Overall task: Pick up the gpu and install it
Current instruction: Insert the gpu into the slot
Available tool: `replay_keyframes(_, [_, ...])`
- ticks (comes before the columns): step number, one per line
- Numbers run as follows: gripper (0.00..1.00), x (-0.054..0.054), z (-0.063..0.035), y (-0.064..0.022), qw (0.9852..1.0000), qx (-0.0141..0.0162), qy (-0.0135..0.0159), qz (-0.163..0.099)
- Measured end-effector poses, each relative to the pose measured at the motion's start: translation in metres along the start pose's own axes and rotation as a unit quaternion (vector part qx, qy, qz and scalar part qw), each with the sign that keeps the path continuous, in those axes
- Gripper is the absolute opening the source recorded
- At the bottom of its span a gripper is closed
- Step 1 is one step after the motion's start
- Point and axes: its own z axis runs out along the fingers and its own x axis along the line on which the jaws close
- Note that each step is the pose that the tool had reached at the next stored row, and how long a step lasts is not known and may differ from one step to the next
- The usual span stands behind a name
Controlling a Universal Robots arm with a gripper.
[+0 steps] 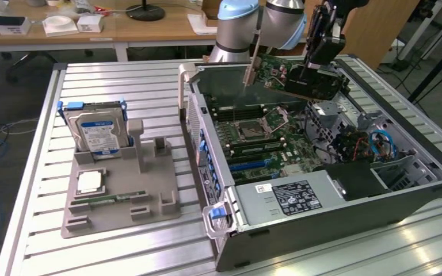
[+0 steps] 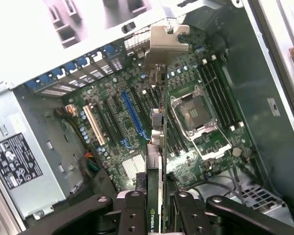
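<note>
wrist view: jaws clamped on gpu (image 2: 159,147), edge-on above mobo (image 2: 108,142), long axis running out to its bracket (image 2: 165,41), at an angle to blue slot (image 2: 133,113), offset beside it.

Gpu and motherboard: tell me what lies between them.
Nothing solid. In the exterior view the gpu, gripped by the tool, hangs above the motherboard with open space between.

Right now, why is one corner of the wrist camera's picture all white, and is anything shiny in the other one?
Wrist view: bright light washes out what lies outside the computer case, while the motherboard stays well lit. Exterior view: the metal table glints beside the case.
</note>
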Motion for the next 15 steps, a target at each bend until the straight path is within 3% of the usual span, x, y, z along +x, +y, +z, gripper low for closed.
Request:
replay_keyframes(4, [0.26,0.0000,0.0000,0.0000,0.9994,-0.0006,0.0002,-0.034])
replay_keyframes(8, [0.26,0.0000,0.0000,0.0000,0.9979,-0.0010,0.0003,-0.065])
replay_keyframes(15, [0.26,0.0000,0.0000,0.0000,0.9934,-0.0019,0.0006,-0.115])
